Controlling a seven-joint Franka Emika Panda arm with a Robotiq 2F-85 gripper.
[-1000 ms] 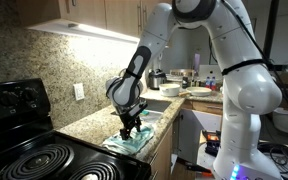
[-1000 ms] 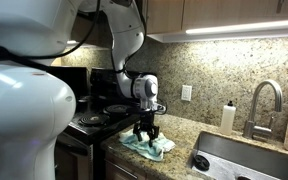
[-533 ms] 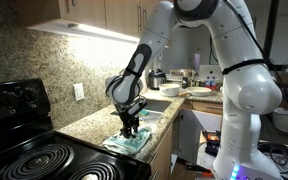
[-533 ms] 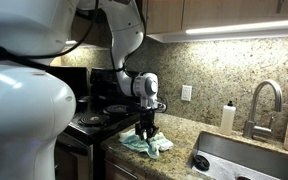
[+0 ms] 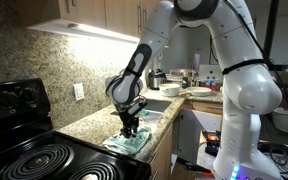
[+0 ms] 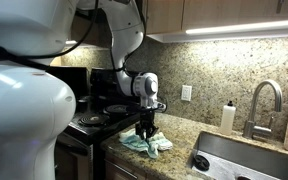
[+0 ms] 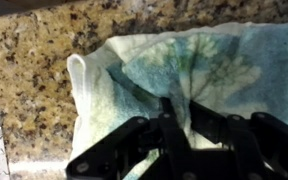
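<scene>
Granite counter (image 5: pixel 92 124): speckled brown and tan in an exterior view, running from the stove towards the sink, lit from under the cabinets.
Cloth on the counter: the cloth (image 5: pixel 127 144) is pale green-blue and rumpled, lying near the counter's front edge, just beside the stove.
Gripper over the cloth: the gripper (image 5: pixel 130 129) points straight down, its tips sunk in the fabric; how far the fingers stand apart cannot be told here.
Stove (image 5: pixel 39 160): black, with coil burners, nearest the camera.
Outlet (image 5: pixel 80 91): white, on the backsplash behind the arm.

Cloth from the sink end: in an exterior view the cloth (image 6: pixel 150 146) is bunched into a low heap on the counter (image 6: pixel 179 130), between the stove (image 6: pixel 89 120) and the sink (image 6: pixel 234 160).
Gripper from the sink end: the gripper (image 6: pixel 146 131) stands upright with its tips touching the top of the heap, the fingers drawn close together.
Faucet (image 6: pixel 265 100): curved metal, behind the sink, well apart from the cloth.
Soap bottle (image 6: pixel 227 117): white, against the backsplash beside the faucet.

Cloth in the wrist view: the cloth (image 7: pixel 224 65) shows a faint floral print in blue and green; its left edge is folded over on the counter (image 7: pixel 24 80).
Gripper in the wrist view: the gripper (image 7: pixel 182 112) is narrow, its two dark fingers (image 7: pixel 168 118) pinching a raised ridge of the cloth.
</scene>
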